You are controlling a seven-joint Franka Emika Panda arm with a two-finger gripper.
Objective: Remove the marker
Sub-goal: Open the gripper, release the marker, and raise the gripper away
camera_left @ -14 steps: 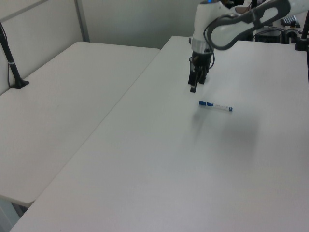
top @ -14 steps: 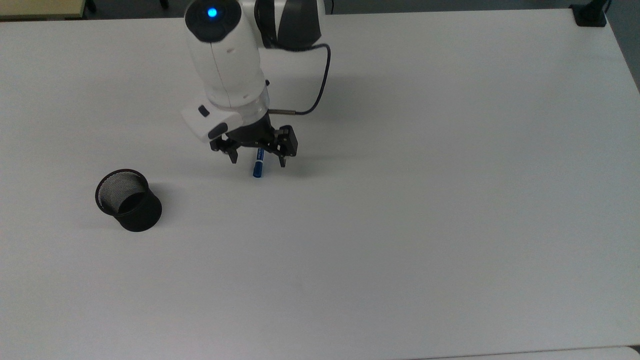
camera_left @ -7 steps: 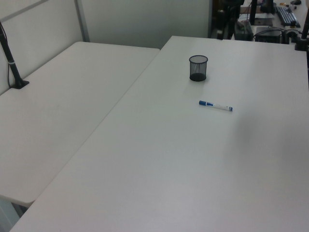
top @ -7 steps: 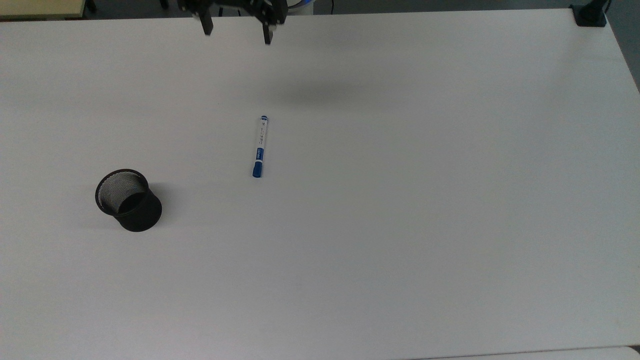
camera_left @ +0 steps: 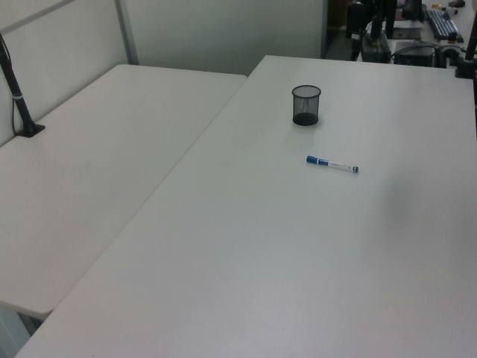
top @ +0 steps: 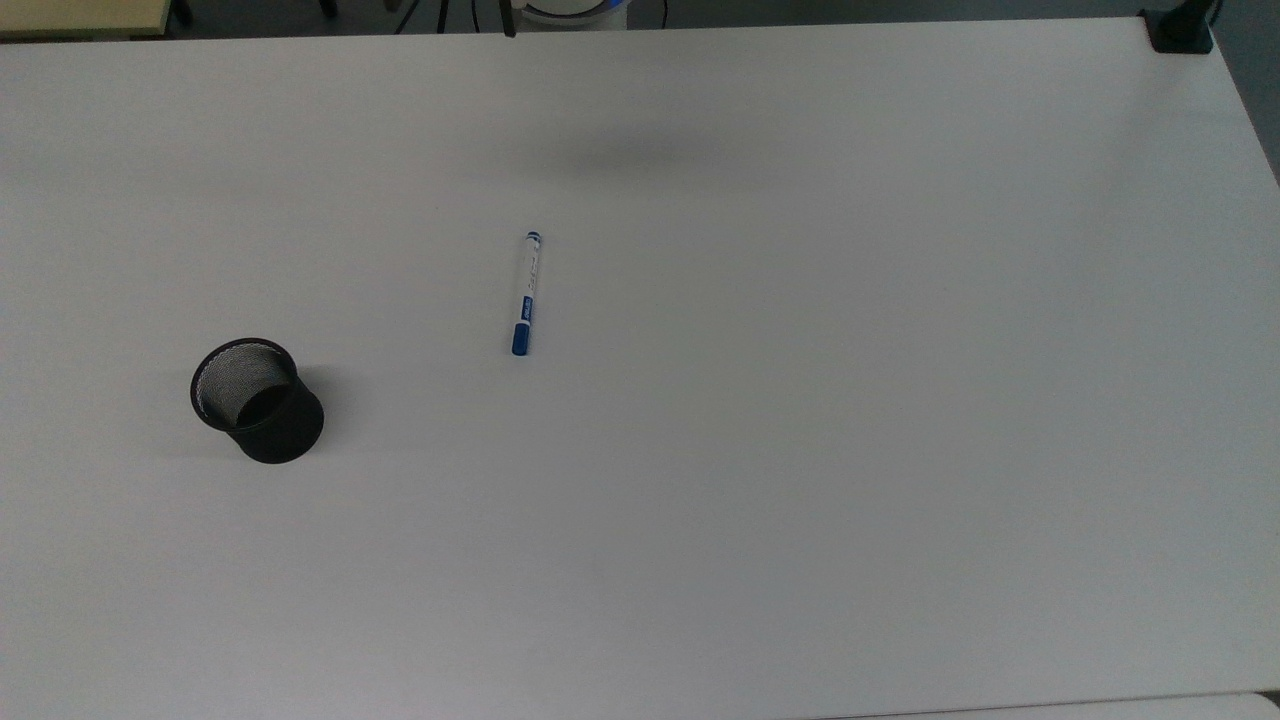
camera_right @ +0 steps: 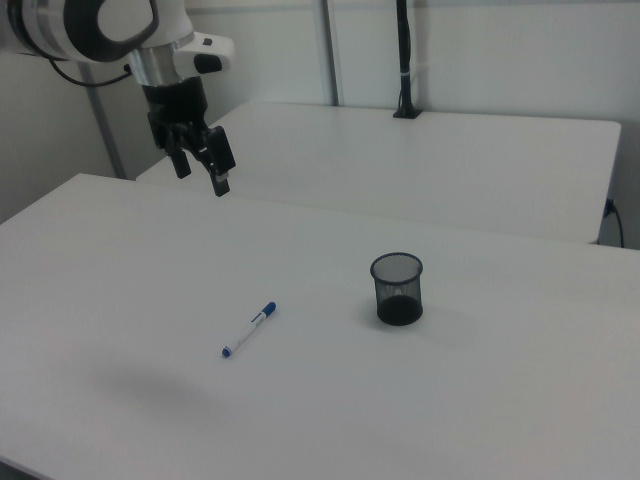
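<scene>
The slim white-barrelled marker with blue cap, blue end and blue label (top: 525, 294) lies flat on the white counter (top: 800, 400), well apart from the black mesh cup (top: 257, 400), so it looks already removed. The black two-finger gripper (camera_right: 198, 158) hangs open and empty, high left of centre in the right view; pulling clear without brushing the marker seems best.

My workspace: a broad white table (top: 900, 400), evenly lit. In the left view, I see a second white table (camera_left: 89, 164) adjoining on the left view's left, with pale partition walls (camera_left: 209, 30) at the far side.
</scene>
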